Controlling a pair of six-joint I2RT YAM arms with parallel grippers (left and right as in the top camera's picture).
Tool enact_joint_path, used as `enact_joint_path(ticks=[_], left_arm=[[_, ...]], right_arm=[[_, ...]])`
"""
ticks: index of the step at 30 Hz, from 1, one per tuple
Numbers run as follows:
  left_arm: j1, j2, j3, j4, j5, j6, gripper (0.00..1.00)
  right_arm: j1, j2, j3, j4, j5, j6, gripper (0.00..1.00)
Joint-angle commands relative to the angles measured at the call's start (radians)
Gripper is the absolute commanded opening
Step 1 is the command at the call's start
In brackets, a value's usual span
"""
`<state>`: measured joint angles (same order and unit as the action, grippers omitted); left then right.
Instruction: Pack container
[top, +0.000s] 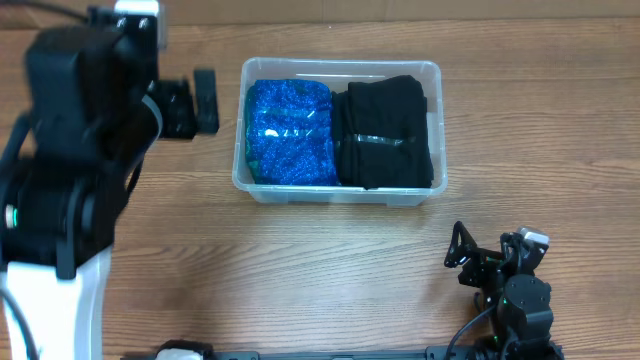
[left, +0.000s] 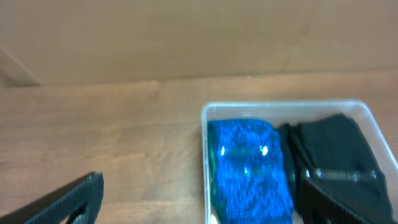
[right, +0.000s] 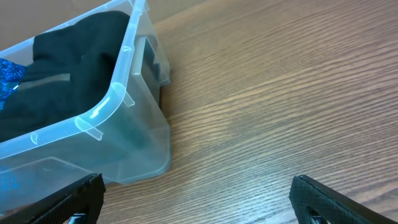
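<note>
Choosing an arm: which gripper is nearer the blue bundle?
Left. The left gripper is just outside the container wall beside the blue bundle; the right gripper is off the opposite, near corner.

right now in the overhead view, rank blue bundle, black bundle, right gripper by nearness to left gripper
1. blue bundle, left half of the container, nearest the left gripper
2. black bundle, right half
3. right gripper, lower right, outside it
</note>
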<state>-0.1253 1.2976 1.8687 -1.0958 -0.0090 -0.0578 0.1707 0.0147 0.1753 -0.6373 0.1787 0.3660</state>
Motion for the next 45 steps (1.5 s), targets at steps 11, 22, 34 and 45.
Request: enact_joint_path(ticks=[11, 22, 34, 45], left_arm=[[0.174, -1.064, -1.446, 0.563, 0.229, 0.176, 1.0], [0.171, -1.294, -1.741, 0.652, 0.227, 0.155, 1.0], [0.171, -1.293, -1.741, 0.652, 0.227, 0.155, 1.0], [0.171, -1.293, -1.741, 0.652, 0.227, 0.155, 1.0]], right_arm=[[-0.004, -0.012, -0.017, 0.0, -0.001, 0.004, 1.0], [-0.004, -0.012, -0.017, 0.0, -0.002, 0.004, 1.0], [-0.004, -0.012, -0.017, 0.0, -0.002, 0.004, 1.0], [-0.004, -0.012, -0.017, 0.0, -0.002, 0.004, 1.0]])
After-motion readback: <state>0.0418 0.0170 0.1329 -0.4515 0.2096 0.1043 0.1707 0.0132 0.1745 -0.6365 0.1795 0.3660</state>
